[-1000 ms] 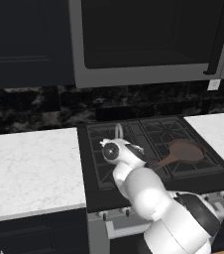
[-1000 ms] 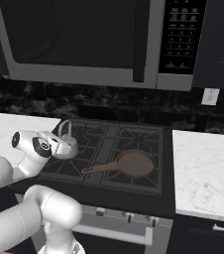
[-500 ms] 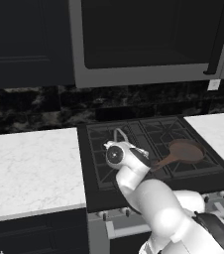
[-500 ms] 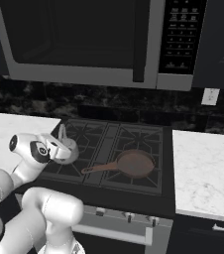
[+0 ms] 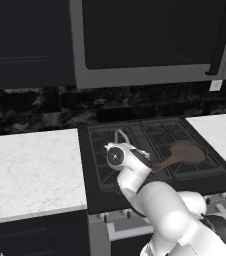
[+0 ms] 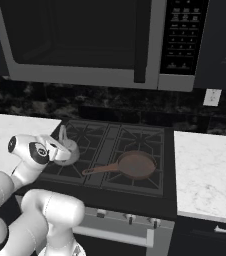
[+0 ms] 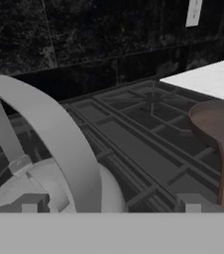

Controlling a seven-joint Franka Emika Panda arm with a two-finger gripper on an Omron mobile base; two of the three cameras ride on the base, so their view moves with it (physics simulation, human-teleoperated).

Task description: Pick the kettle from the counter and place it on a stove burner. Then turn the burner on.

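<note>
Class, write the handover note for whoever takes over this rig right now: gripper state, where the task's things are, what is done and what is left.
Gripper: low over the cooktop beside the kettle; in the hand view the fingers stand wide apart, the kettle's handle between them, so it reads open.
Kettle: off the counter, upright on a left stove burner.
Frying pan: on the right-hand burners, apart from the kettle.
Done: kettle placed on a burner.
Left: turn that burner on at the knobs along the stove front; no flame shows.
</note>
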